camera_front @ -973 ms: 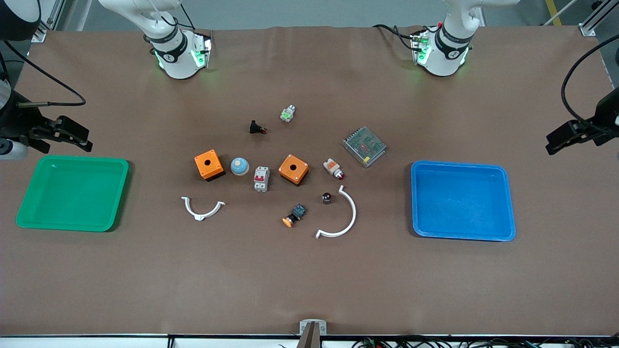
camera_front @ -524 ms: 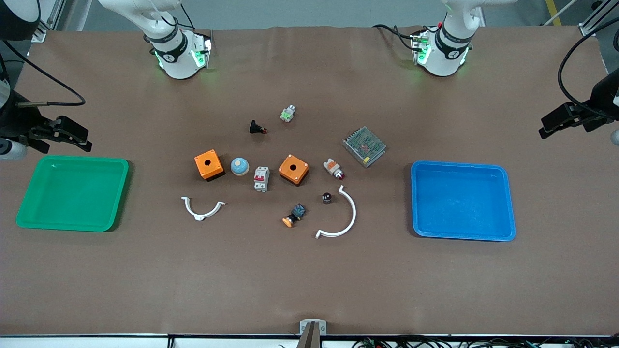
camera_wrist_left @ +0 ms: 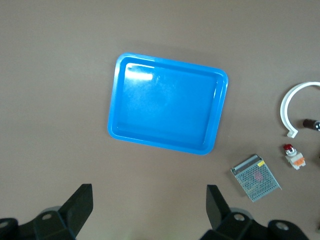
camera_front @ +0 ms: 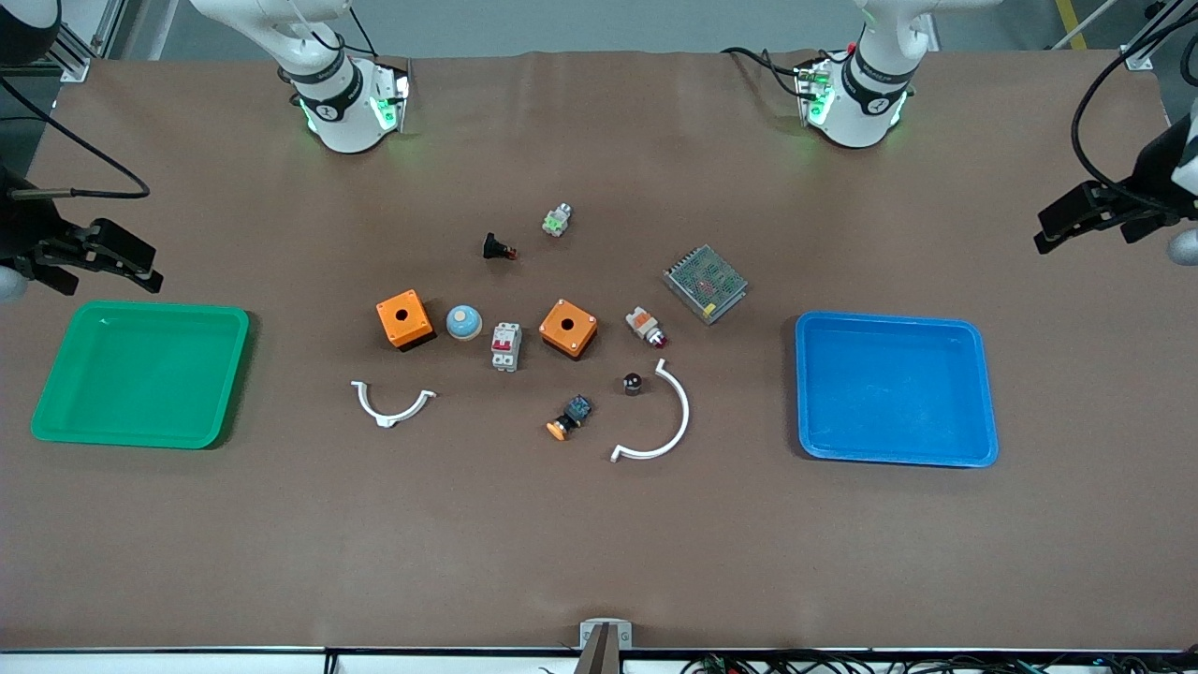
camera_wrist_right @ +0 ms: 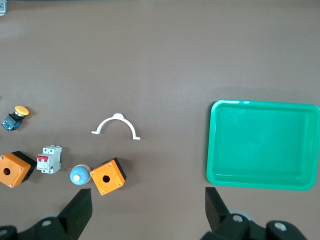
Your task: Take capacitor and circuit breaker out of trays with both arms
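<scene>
The capacitor [camera_front: 633, 383], a tiny black cylinder with a shiny spot, lies on the table inside a white arc [camera_front: 662, 419]; it shows at the edge of the left wrist view [camera_wrist_left: 311, 123]. The breaker [camera_front: 506, 346], a light-grey block with red levers, lies between two orange boxes; it also shows in the right wrist view [camera_wrist_right: 49, 159]. My left gripper [camera_front: 1050, 230] [camera_wrist_left: 149, 200] hangs open and empty over the table's left-arm end, above the blue tray [camera_front: 805, 393]. My right gripper [camera_front: 148, 268] [camera_wrist_right: 148, 200] hangs open and empty over the right-arm end, above the green tray [camera_front: 232, 374].
Round the breaker lie two orange boxes [camera_front: 404, 319] [camera_front: 567, 328], a blue dome [camera_front: 463, 322], a white-orange part [camera_front: 646, 326], an orange-capped button [camera_front: 569, 417], a grey mesh box [camera_front: 706, 283], a black red-tipped part [camera_front: 498, 248] and a small white arc [camera_front: 393, 404].
The left gripper has shifted toward the robots' bases and slightly toward the table's middle. The right gripper has shifted a little toward its end of the table. The objects have not moved.
</scene>
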Robot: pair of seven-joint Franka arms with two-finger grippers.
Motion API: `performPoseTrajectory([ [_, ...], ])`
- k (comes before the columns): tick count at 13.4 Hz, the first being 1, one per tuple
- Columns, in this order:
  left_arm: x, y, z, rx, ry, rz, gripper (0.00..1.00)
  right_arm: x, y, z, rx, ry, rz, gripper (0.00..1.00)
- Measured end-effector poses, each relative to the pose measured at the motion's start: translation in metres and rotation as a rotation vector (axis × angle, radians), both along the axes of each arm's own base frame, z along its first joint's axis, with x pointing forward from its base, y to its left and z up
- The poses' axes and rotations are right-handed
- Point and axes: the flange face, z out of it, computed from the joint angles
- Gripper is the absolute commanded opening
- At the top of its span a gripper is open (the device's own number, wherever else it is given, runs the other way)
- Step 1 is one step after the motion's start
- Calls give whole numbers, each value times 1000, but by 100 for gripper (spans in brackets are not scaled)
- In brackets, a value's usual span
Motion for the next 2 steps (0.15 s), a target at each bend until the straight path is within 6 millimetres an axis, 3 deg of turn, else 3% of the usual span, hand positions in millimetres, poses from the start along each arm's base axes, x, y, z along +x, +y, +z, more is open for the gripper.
performPoseTrajectory([
  [2, -2, -5, 0, 1, 11, -8, 100, 0, 0, 2, 0, -5, 0, 100],
])
